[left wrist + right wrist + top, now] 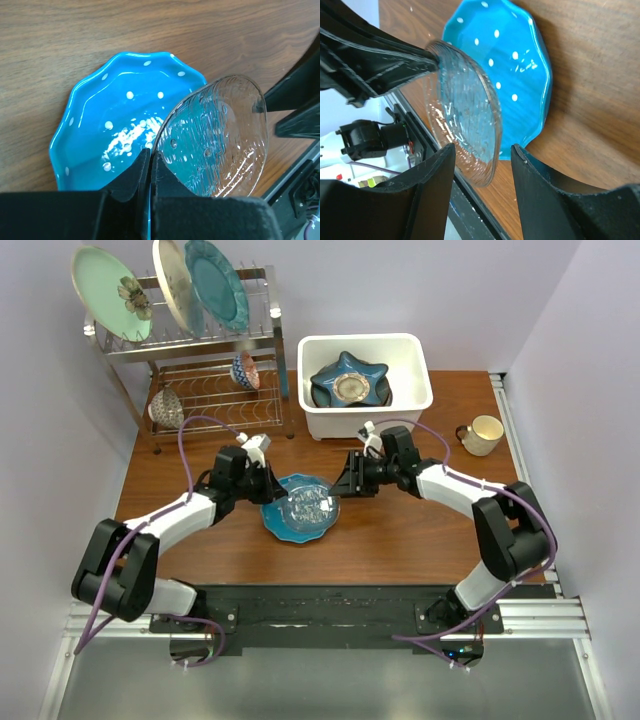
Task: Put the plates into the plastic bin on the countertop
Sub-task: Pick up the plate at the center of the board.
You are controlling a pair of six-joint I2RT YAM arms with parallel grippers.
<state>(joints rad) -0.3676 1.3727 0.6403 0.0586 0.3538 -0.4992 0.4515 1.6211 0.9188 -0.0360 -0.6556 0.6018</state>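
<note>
The clear glass plate (220, 135) is tilted up on edge over the blue scalloped plate (285, 525), which lies flat on the countertop (400, 540) between the two arms. The left gripper (150, 155) has its fingers pinched tight on the glass plate's rim, carrying it from the left side. The right gripper (482, 149) is partly open, one finger on each side of the opposite edge of the glass plate. From the right wrist view neither pad seems to press the glass, though the angle makes that hard to judge. Whether the lower edge of the glass plate rests on the blue one cannot be told.

The plastic bin (420, 390) stands at the far side of the countertop, behind the right gripper. It holds the dark-blue star-shaped plate (372, 380), with a smaller cream dish (351, 389) on top. To the left is the wire rack (200, 350), where the mint plate (105, 290) stands on edge beside a cream plate (172, 285) and a teal plate (215, 282). A mug (482, 434) sits at the right, well apart from the bin.
</note>
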